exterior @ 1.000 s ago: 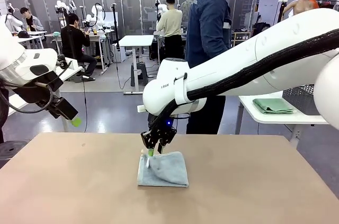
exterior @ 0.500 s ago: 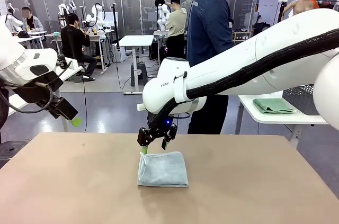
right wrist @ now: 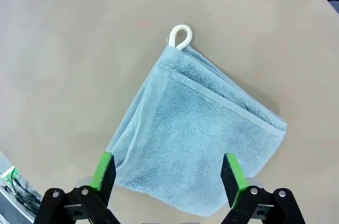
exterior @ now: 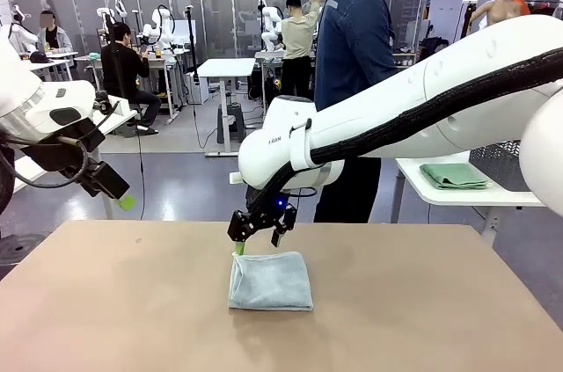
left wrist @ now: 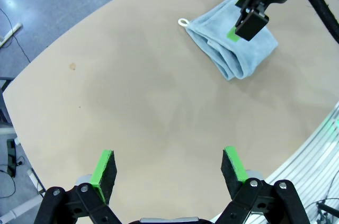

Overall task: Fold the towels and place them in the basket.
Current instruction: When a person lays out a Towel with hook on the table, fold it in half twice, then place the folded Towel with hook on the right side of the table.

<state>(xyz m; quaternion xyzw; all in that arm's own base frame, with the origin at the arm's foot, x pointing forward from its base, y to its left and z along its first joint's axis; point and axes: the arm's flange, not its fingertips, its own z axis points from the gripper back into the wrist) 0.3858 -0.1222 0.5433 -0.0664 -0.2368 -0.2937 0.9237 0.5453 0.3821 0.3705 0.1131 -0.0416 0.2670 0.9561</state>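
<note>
On the tan table, the pale blue-grey towel lies folded into a compact, layered square near the middle. Its white hanging loop sticks out from one corner.

The right gripper hangs just above the towel's far-left corner. Its jaws stand apart with nothing between them and do not touch the cloth. The left gripper is well to the left of the towel, raised off the table, jaws likewise apart and empty.

The light green towel lies folded on a white side table, well to the right of the blue-grey towel. A dark mesh basket stands just beside it, partly hidden by the right arm. A person stands beyond the towel at the far edge.

Probable faults from this state:
- A shallow grasp takes the top layer only, and the fold opens on lifting.
- A finger catches the loop and drags the stack.
- During the long carry to the basket, loose layers may slip or sag apart.
</note>
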